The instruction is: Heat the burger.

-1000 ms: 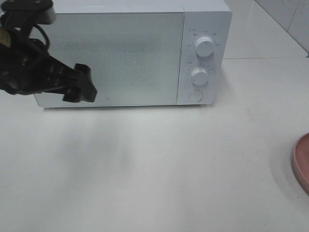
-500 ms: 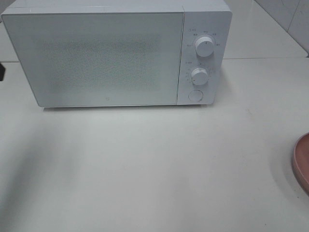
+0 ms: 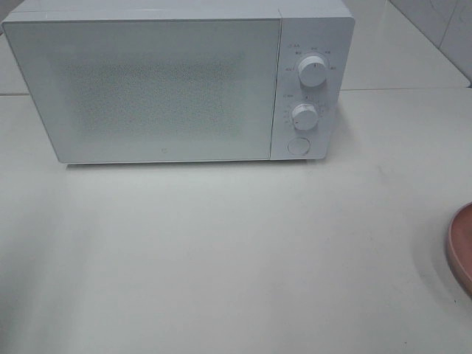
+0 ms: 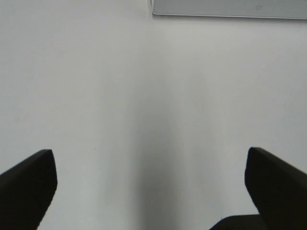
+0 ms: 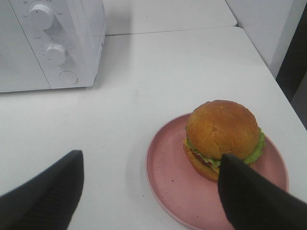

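The burger (image 5: 220,127), with a glossy brown bun, green lettuce and a dark patty, sits on a shallow pink plate (image 5: 168,167) in the right wrist view. My right gripper (image 5: 151,160) hovers open above and just short of the plate; one black finger (image 5: 254,196) overlaps the burger's near side without a visible grip. My left gripper (image 4: 149,158) is open over bare white table, with the microwave's lower edge (image 4: 225,7) ahead of it. In the exterior high view the white microwave (image 3: 162,88) has its door shut, and neither arm nor the burger shows.
Two round knobs (image 3: 313,71) (image 3: 304,116) and a round button (image 3: 297,145) sit on the microwave's right panel. Only the pink plate's rim (image 3: 461,247) shows at the exterior view's right edge. The white table (image 3: 236,258) stretches in front of the microwave.
The left arm, which stood in front of the microwave door's left side a second ago, has pulled away to the left and out of the exterior view.
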Robot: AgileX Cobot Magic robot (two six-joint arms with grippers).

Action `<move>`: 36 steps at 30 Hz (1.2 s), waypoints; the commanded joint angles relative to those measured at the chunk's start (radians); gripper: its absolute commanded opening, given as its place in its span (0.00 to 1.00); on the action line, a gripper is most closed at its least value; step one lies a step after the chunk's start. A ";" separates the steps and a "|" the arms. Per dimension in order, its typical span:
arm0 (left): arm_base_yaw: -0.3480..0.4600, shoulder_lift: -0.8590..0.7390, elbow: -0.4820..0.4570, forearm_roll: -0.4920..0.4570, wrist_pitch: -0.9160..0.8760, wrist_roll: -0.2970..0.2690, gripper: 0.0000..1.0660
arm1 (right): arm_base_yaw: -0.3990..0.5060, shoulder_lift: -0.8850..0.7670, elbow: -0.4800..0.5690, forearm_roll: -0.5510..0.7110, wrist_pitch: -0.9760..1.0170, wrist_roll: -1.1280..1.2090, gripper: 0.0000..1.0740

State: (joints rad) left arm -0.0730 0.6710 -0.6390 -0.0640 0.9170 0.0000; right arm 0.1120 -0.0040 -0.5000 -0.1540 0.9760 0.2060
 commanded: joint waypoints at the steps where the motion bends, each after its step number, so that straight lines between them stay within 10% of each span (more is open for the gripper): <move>1: 0.005 -0.153 0.049 0.007 0.078 0.000 0.93 | -0.005 -0.025 0.001 0.002 -0.010 -0.016 0.68; 36: 0.093 -0.675 0.115 -0.001 0.149 0.000 0.92 | -0.005 -0.025 0.001 0.002 -0.010 -0.016 0.68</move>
State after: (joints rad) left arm -0.0050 0.0240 -0.5250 -0.0620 1.0750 0.0000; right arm 0.1120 -0.0040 -0.5000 -0.1540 0.9760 0.2060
